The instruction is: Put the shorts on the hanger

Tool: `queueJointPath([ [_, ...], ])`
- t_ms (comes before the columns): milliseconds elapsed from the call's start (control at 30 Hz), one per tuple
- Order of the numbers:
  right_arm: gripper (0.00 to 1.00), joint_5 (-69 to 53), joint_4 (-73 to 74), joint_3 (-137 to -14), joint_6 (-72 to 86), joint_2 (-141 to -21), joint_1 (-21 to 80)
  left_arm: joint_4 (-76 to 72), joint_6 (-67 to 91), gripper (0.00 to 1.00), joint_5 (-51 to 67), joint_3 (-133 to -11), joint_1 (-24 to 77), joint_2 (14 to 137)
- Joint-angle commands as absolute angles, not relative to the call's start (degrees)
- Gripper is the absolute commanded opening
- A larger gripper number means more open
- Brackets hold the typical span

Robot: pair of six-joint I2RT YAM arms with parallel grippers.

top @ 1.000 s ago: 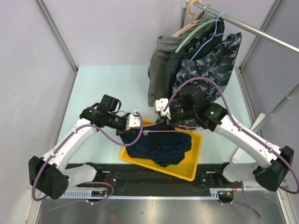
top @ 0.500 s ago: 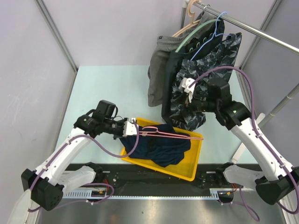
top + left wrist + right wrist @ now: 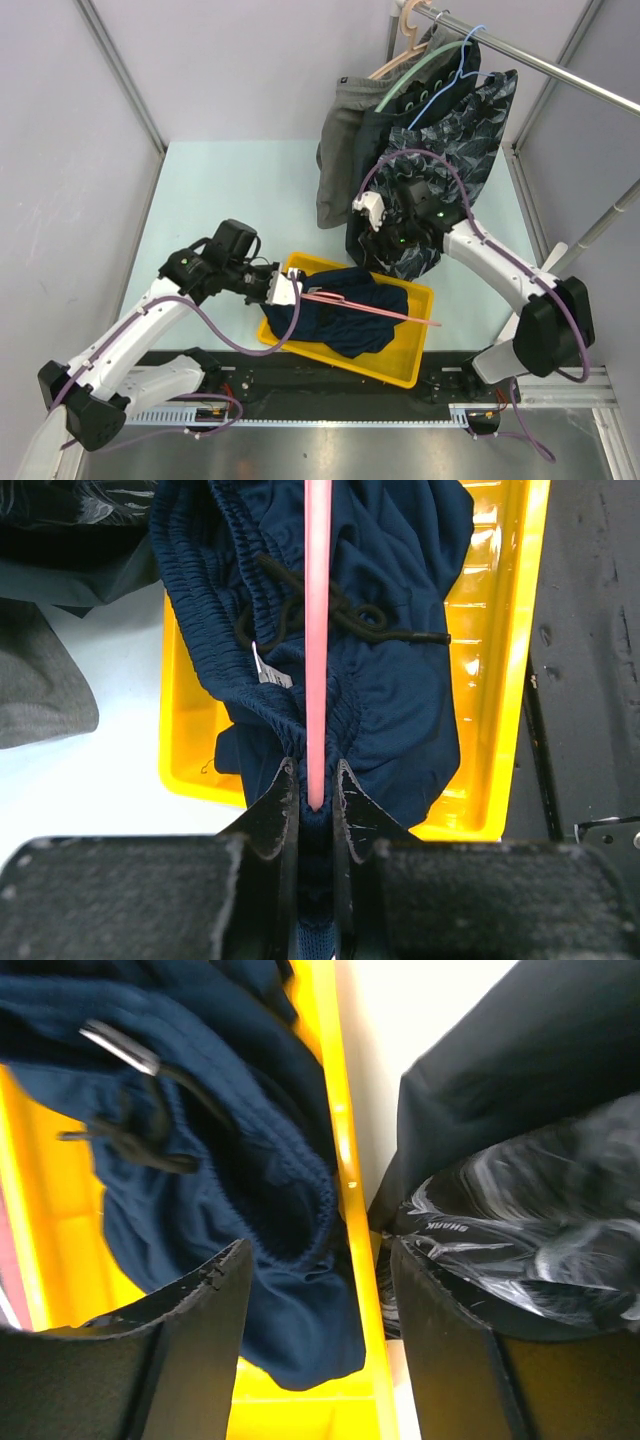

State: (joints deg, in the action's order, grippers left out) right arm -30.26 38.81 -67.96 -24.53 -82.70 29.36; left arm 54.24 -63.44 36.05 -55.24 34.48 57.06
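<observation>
The dark navy shorts (image 3: pixel 345 312) lie bunched in a yellow tray (image 3: pixel 400 366). The thin pink hanger (image 3: pixel 375 309) lies slanted across them, its far end over the tray's right rim. My left gripper (image 3: pixel 286 291) is shut on the hanger's bar (image 3: pixel 318 630), with waistband fabric of the shorts (image 3: pixel 400 680) pinched between the same fingers. A white label (image 3: pixel 270 670) shows by the drawstring. My right gripper (image 3: pixel 372 220) hovers open over the tray's far rim (image 3: pixel 345 1160), nothing between its fingers, with the shorts (image 3: pixel 200 1190) under its left finger.
Behind the tray, a rack rod (image 3: pixel 540 65) carries grey shorts (image 3: pixel 340 150) on a tan hanger, black shorts on a mint-green hanger and black-grey patterned shorts (image 3: pixel 450 140) on a blue wire hanger (image 3: pixel 452 70). The patterned fabric (image 3: pixel 520 1240) hangs close to my right gripper.
My right gripper opened and let go of the hanger, swung up toward the rack, then came back down to the tray's far rim. The hanger's free end sank toward the tray's right side.
</observation>
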Motion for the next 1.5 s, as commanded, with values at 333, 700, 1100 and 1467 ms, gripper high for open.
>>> queueJointPath([
  [333, 0.59, -16.52, 29.09, -61.70, -23.47, -89.12, 34.81, 55.46, -61.17, 0.00, 36.47, -57.57, 35.07, 53.70],
  [700, 0.00, -17.75, 34.52, -58.62, -23.03, -78.94, 31.65, 55.54, -60.11, 0.00, 39.46, -55.54, 25.50, 51.76],
  [1100, 0.00, -19.15, 42.35, -57.57, -24.96, -63.29, 17.69, 61.25, -67.23, 0.00, 44.28, -60.11, 11.35, 55.10],
  [1467, 0.00, -26.36, 46.58, -56.78, -30.32, -58.46, 1.06, 64.43, -74.08, 0.00, 40.18, -61.70, 5.54, 58.62],
])
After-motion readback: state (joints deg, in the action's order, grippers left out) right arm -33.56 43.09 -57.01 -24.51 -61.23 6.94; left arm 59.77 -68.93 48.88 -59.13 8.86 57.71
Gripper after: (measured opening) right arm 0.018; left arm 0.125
